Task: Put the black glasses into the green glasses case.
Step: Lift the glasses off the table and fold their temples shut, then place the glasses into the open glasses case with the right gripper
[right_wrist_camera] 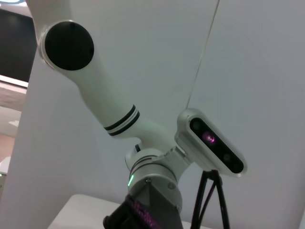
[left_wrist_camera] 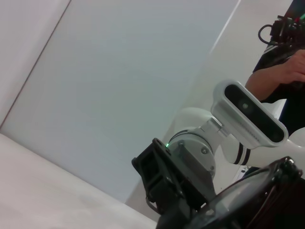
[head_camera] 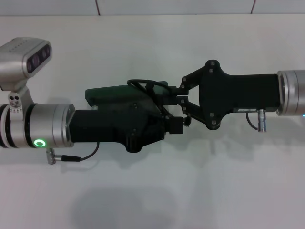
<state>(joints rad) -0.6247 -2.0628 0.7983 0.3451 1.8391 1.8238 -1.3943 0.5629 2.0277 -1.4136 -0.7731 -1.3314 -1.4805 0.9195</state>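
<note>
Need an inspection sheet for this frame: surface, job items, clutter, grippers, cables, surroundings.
Surface: white table, bare where visible.
Job's things: green glasses case lies mid-table, mostly hidden under the left arm; black glasses show as thin black loops at its far edge, held up in the grippers.
Clutter: nothing seen.
Grippers: left gripper reaches over the case, fingers closed; right gripper meets it from the right, fingers closed on the glasses.
Cables: short black lead under the left wrist; connector under the right.
Surroundings: white wall; a person's arm in the left wrist view.
</note>
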